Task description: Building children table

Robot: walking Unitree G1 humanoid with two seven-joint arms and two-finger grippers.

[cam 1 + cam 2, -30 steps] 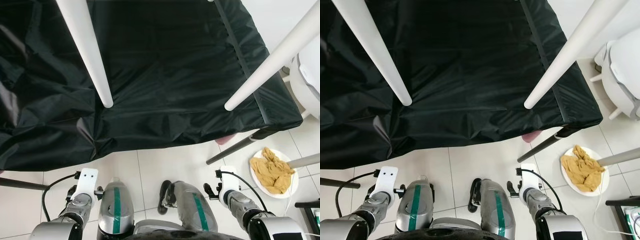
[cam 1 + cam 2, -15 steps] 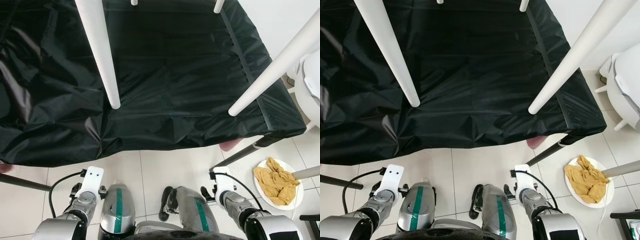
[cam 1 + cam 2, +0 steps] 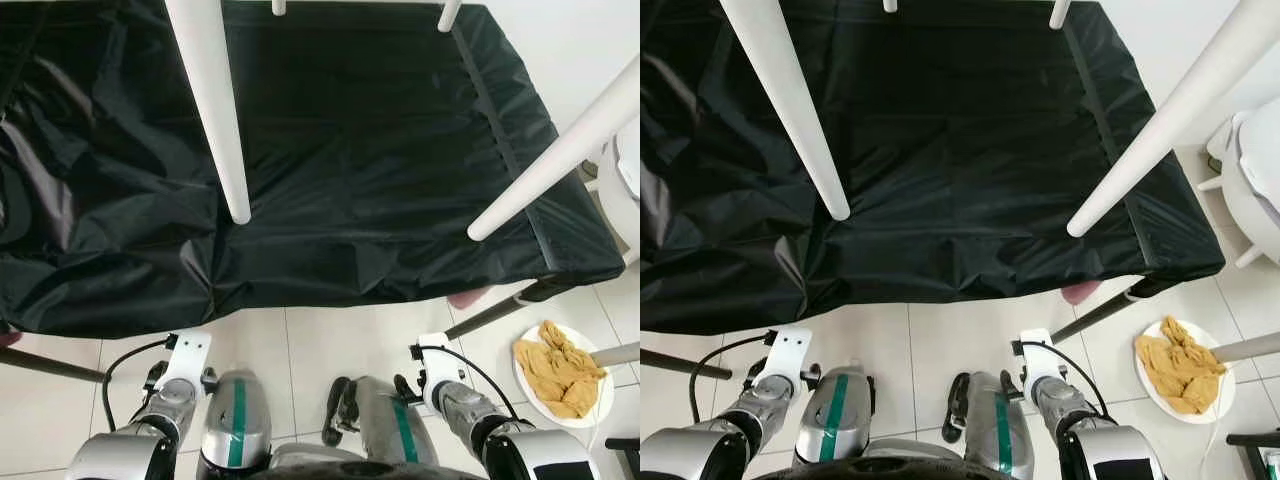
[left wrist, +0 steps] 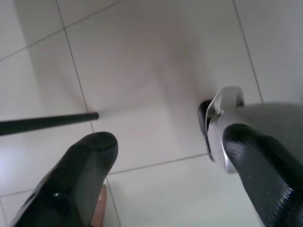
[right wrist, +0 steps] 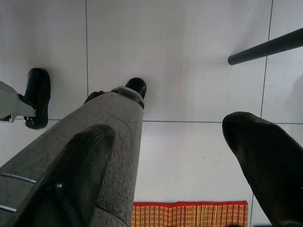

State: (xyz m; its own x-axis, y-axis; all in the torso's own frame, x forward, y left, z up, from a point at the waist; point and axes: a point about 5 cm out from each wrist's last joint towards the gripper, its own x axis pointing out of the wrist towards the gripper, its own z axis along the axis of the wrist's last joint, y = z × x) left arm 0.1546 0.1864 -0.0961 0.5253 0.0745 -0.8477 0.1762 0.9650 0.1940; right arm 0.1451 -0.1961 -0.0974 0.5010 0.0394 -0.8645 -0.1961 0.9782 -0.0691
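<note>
The upright children's table [image 3: 360, 130] on the black-covered desk [image 3: 120, 250] looks rigid and light; its smooth white legs [image 3: 215, 110] offer the best hold. Both arms hang low over the floor, well below those legs, the left gripper [image 4: 165, 165] and right gripper [image 5: 170, 161] each with jaws wide and empty.

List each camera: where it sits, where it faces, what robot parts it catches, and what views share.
Left eye and right eye views: head, facing down at the black cover, white table legs, plate of cloth; both arms and robot legs visible.
Left wrist view: down at floor tiles past the open left tool; a robot foot shows.
Right wrist view: down past the open right tool; robot leg, striped mat.
Shared: tiles, dark frame rods.
</note>
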